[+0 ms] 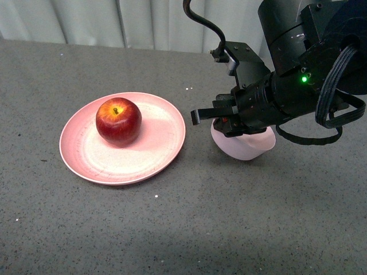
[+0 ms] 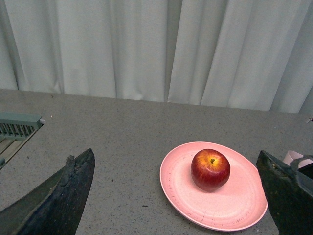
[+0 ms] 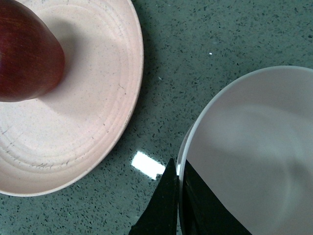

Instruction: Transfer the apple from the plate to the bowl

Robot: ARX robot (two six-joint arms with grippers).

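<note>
The dark-red apple (image 1: 118, 121) sits on the wide salmon-pink plate (image 1: 166, 143) left of centre; both also show in the left wrist view, apple (image 2: 210, 169) on plate (image 2: 181, 191), and in the right wrist view, apple (image 3: 27, 54) on plate (image 3: 93, 98). My right gripper (image 1: 226, 117) is shut on the rim of the pale pink bowl (image 1: 243, 146), which hangs tilted just right of the plate. In the right wrist view its fingers (image 3: 168, 200) pinch the bowl's rim (image 3: 254, 147). My left gripper (image 2: 178, 196) is open, well short of the plate, and out of the front view.
The grey speckled tabletop (image 1: 172, 229) spreads around the plate. A pale curtain (image 1: 114, 20) runs along the back edge. A grey-green vented fixture (image 2: 17, 129) sits at the table's side in the left wrist view.
</note>
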